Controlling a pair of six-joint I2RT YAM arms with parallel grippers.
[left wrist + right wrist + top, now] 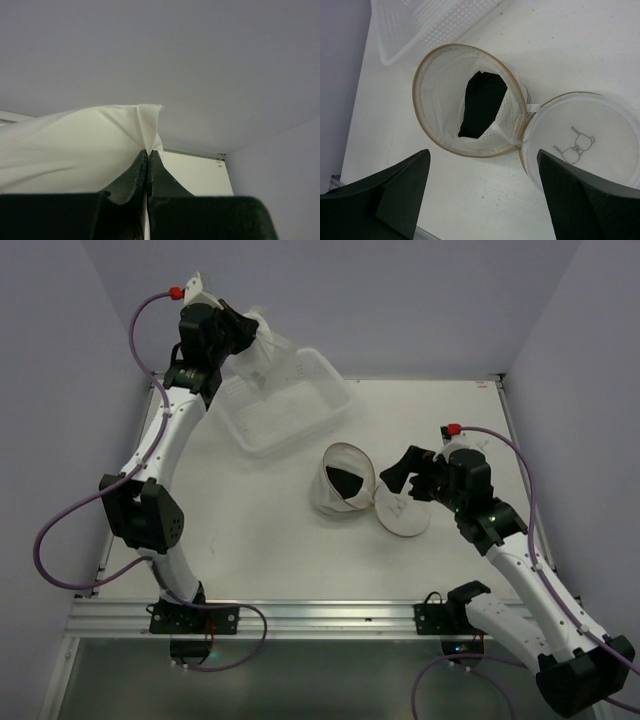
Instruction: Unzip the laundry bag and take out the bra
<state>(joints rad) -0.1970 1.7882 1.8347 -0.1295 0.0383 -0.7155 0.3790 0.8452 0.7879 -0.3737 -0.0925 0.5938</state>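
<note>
The laundry bag (330,500) lies on its side mid-table, unzipped, with its tan rim facing up. Its round lid (402,512), which carries the bra drawing, is flipped flat to the right. The black bra (345,482) sits inside the mouth. My right gripper (405,478) is open and empty, just right of the bag and above the lid. The right wrist view shows the bag (437,105), the bra (481,102) and the lid (590,130) beyond my gripper (483,155). My left gripper (245,335) is raised at the far left, shut on a white cloth (75,145).
A white perforated plastic basket (335,380) stands at the back, left of centre, under the hanging white cloth (270,360). It also shows in the right wrist view (420,20). Walls close in the table at the back and on both sides.
</note>
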